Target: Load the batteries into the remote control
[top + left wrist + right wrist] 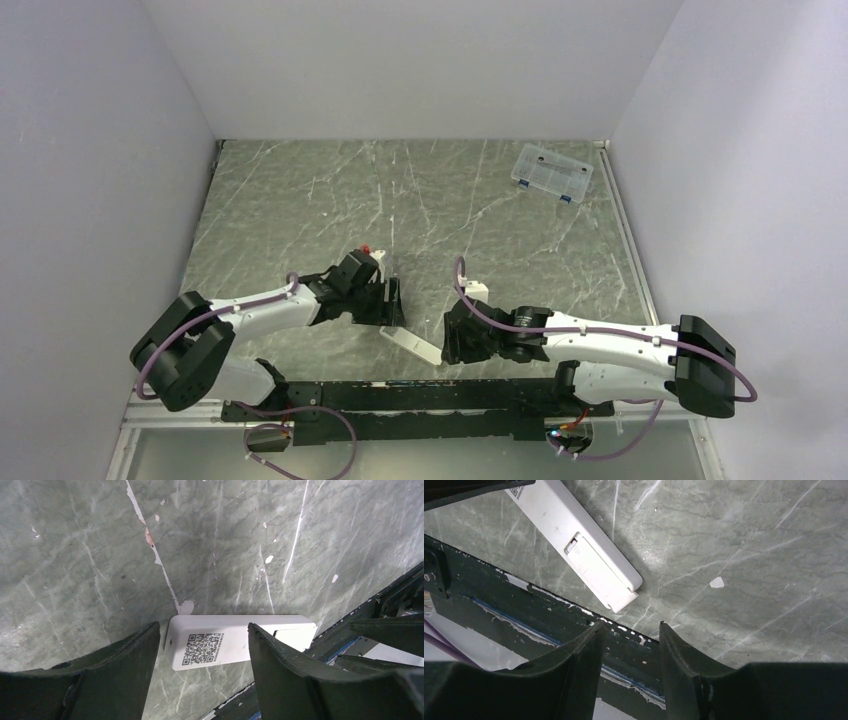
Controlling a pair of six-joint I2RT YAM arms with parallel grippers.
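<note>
The remote control (411,343) is a slim white bar lying flat on the marble table near the front edge, back face up. The left wrist view shows a QR code on it (220,642). In the right wrist view (559,525) its battery cover (599,572) sits on the back, shifted slightly past the end. My left gripper (393,303) is open and empty, with its fingers straddling the QR end just above it (202,630). My right gripper (447,345) is open and empty, just off the cover end (630,626). No batteries are in view.
A clear compartment box (551,172) stands at the far right back. The black mounting rail (420,395) runs along the near edge, close in front of the remote, and shows in both wrist views (524,605) (390,610). White walls enclose the table on three sides.
</note>
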